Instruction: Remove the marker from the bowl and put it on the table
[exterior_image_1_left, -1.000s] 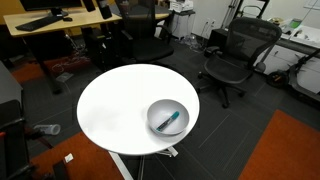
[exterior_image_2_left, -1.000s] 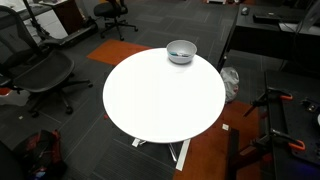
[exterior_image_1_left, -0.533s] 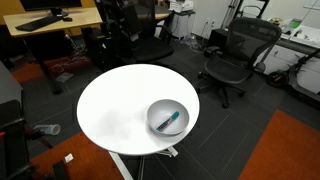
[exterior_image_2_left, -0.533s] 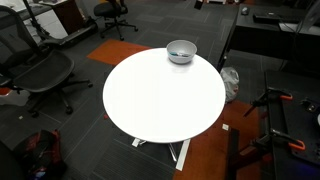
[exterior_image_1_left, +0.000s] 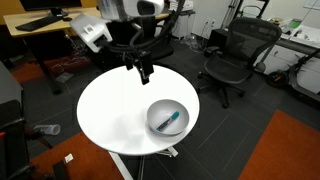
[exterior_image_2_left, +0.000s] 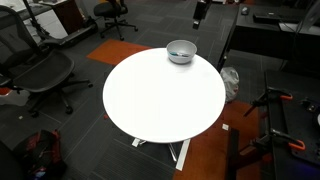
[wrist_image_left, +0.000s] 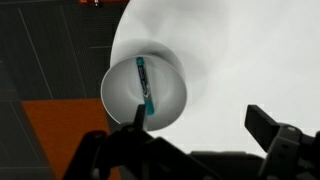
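Item 1, fingers (wrist_image_left: 266, 126): spread wide and holding nothing, hung above the desk (wrist_image_left: 250, 50), well apart from the bowl (wrist_image_left: 168, 72); I judged them parted ready to straddle the pen
Item 2, marker (wrist_image_left: 145, 85): lay slanted inside the bowl, leaning on its wall, not yet lifted
Item 3, desk: white top bare beside the bowl, room for set-down
Item 4, office chair (exterior_image_1_left: 232, 55): beyond, out of my way

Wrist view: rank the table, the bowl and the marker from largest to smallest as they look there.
1. table, which fills much of the view and runs past the frame
2. bowl
3. marker, which lies inside the bowl and is shorter than its width
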